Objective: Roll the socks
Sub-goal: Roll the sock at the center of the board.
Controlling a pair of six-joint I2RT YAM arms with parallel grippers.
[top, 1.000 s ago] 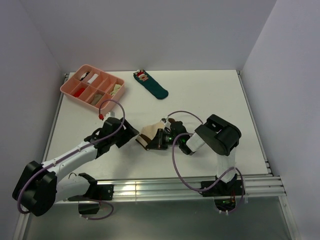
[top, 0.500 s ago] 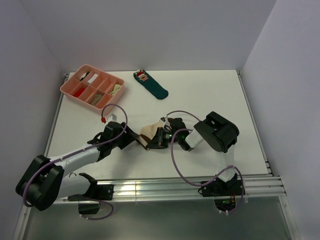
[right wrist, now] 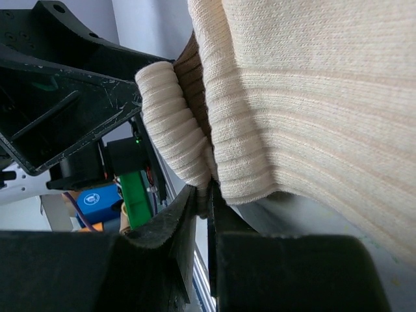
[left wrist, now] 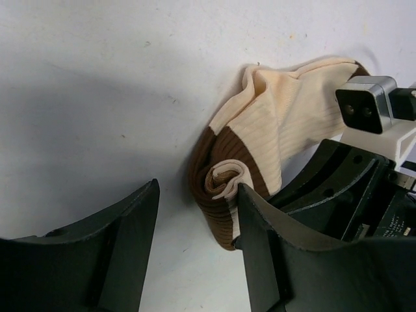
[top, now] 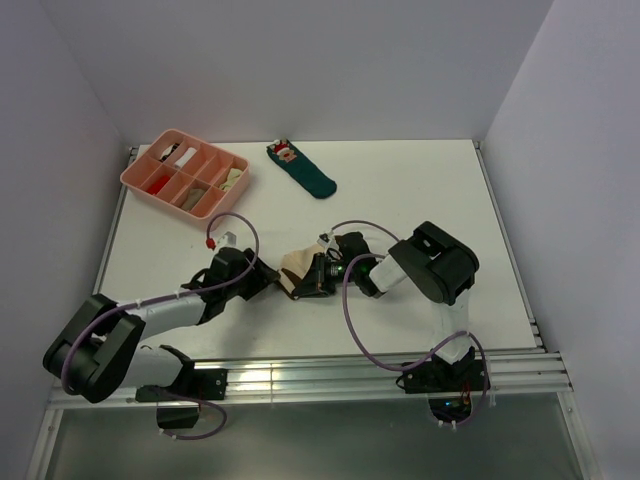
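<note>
Mid-desk, slightly toward the near edge, the soft cream-and-brown ribbed socks [top: 298, 268] lie as one bunched bundle on the white desk [top: 420, 190], between the two arms. The right gripper [top: 320, 274] is at the bundle's right side, fingers pressed together on a thin fold of cream fabric; the right wrist view shows that pinch plainly. The left gripper [top: 268, 281] is at the bundle's left side with jaws spread and the rolled end partly between them. In the left wrist view the tight rolled end, wrapped by the brown band, sits just beside its right finger. Whether they touch, I cannot tell.

Step in hand, as I judge it: the roll is started and the left gripper has to catch the rolled end. To do it well, shift the left gripper so the roll sits fully between both fingers, not only partly. Close on the whole coil, not only its outer layer. The right pinch should hold the loose cream part taut so the coil does not slacken.

Counts: two grippers, one sock bundle (I cannot separate the socks in it), one dark teal sock [top: 305, 170] far of centre, one pink plastic compartment tray [top: 213, 146] far left.
</note>
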